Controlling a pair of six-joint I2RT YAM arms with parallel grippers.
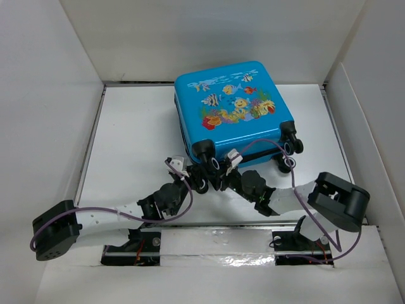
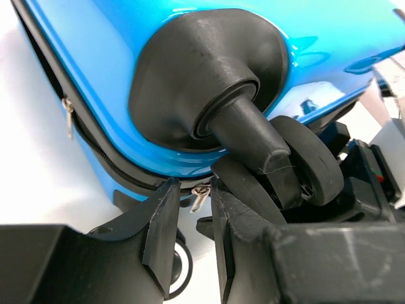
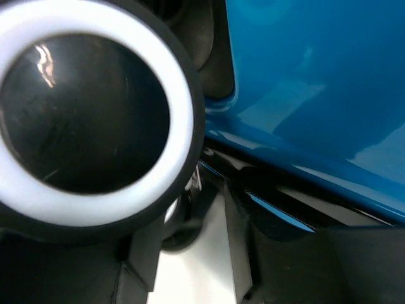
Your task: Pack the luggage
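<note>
closest to you, both arms reach in from the near edge of the table (image 1: pixel 139 139) and meet at the near left corner of the luggage (image 1: pixel 231 104). your left gripper (image 2: pixel 190 212) sits well above the table at that corner with its jaws a narrow slit apart. a small zipper pull (image 2: pixel 200 195) hangs right at the mouth of the slit, and you cannot tell whether either finger touches it. just above the fingers is the black wheel mount (image 2: pixel 202 82) set into the blue shell. your right gripper (image 3: pixel 209 253) is just beside the left one, jaws apart with bare table showing between them and nothing in them. a black-and-white wheel (image 3: pixel 85 107) fills the upper left of its wrist view. past the grippers the luggage lies flat with its lid down, fish print up, wheels toward the arms, near the white back wall (image 1: pixel 209 38)
</note>
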